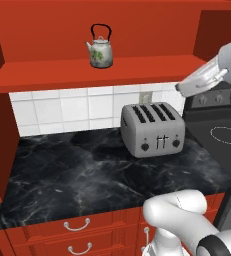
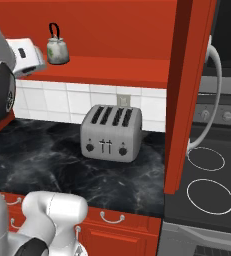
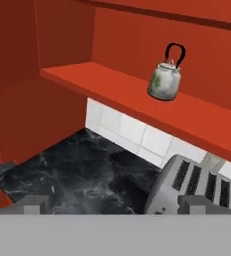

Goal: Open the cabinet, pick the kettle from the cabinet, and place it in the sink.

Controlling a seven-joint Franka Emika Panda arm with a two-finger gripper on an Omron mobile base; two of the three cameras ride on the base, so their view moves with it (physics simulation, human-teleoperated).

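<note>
The cabinet [image 1: 87, 75] is open, so the kettle [image 1: 100, 51] sits ready on its shelf. The gripper [image 3: 116, 202] is spread wide, holding nothing.

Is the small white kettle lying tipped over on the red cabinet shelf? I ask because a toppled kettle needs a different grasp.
No, the small white floral kettle stands upright on the red wooden cabinet shelf, its black hoop handle raised.

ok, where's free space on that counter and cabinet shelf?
Counter: bare marble left of and in front of the toaster, out to the tiled wall. Cabinet shelf: free on both sides of the kettle. Tightest right of the toaster, toward the open door and stove.
</note>
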